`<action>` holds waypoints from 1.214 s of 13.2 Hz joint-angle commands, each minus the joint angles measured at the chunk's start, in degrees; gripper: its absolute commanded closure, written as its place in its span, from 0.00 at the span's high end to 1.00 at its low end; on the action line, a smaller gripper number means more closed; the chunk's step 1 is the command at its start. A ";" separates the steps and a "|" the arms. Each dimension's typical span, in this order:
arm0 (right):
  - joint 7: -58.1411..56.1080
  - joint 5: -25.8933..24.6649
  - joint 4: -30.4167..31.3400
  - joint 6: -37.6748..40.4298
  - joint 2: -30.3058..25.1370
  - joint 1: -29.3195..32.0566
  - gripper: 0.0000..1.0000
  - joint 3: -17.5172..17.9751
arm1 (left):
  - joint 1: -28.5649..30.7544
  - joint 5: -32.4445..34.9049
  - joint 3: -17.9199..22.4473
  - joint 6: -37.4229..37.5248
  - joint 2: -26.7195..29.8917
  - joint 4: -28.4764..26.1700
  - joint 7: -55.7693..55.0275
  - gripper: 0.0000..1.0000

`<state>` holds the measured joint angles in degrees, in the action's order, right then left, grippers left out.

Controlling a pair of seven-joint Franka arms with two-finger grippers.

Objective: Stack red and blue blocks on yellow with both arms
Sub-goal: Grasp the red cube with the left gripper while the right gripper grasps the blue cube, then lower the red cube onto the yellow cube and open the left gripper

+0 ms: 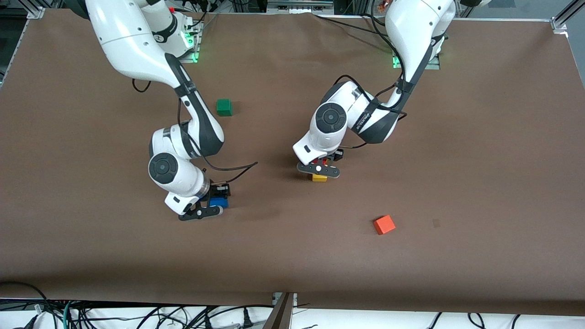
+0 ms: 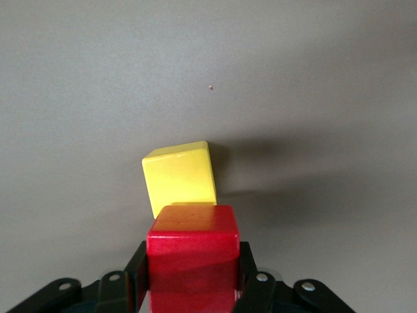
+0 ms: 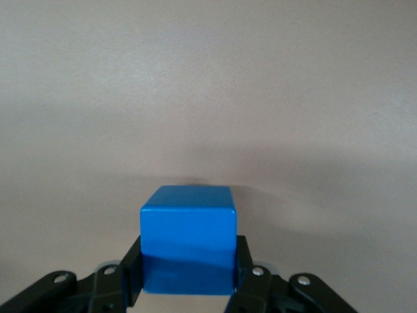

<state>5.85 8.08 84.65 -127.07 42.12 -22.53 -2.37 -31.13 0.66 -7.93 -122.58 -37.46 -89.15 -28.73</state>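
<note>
Left gripper [image 1: 318, 168] sits low over the yellow cube [image 1: 319, 177], fingers clamped on the red cube [image 2: 193, 254]. Seen from the left wrist, the black fingers [image 2: 135, 270] press both side faces of the red cube, with the yellow cube [image 2: 180, 178] just under and past it, turned slightly askew; whether red touches yellow, cannot tell. From the front camera only a sliver of red [image 1: 325, 161] shows under the wrist.

Right gripper [image 1: 214, 205] is up off the table [image 1: 457, 160] toward the right arm's end, fingers closed on the blue cube [image 1: 219, 202]. In the right wrist view the fingers [image 3: 133, 272] grip the blue cube [image 3: 188, 238] on two opposite faces; it is lifted off the table.

Count: five cubes, one of each colour — red, blue, yellow, green, orange-red. Two held, three loose or standing free.

Green cube [image 1: 224, 107] lies alone, farther from the front camera than the blue cube, well apart from both grippers. Orange-red cube [image 1: 384, 224] lies nearer the front camera than the yellow cube, toward the left arm's end, turned at an angle, nothing touching it.

Two arms, both reaching in, neither waiting.
</note>
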 commanded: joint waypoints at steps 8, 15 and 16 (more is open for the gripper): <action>8.92 2.03 -22.15 34.41 -5.64 -1.72 0.47 0.08 | -0.69 3.21 1.16 -5.65 0.11 -1.55 -5.28 0.00; 13.12 1.85 -23.57 31.89 -5.91 -3.12 0.47 0.17 | -0.77 3.30 1.16 -6.79 -0.95 -1.46 -5.46 0.00; 14.44 1.68 -23.57 31.27 -5.90 -3.91 0.47 0.09 | -0.69 3.30 1.25 -6.79 -0.95 -1.46 -5.46 0.00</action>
<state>17.12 9.58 62.40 -94.88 35.52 -24.91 -2.23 -31.14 2.35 -7.37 -128.48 -38.37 -90.23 -32.98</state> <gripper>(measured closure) 0.445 0.441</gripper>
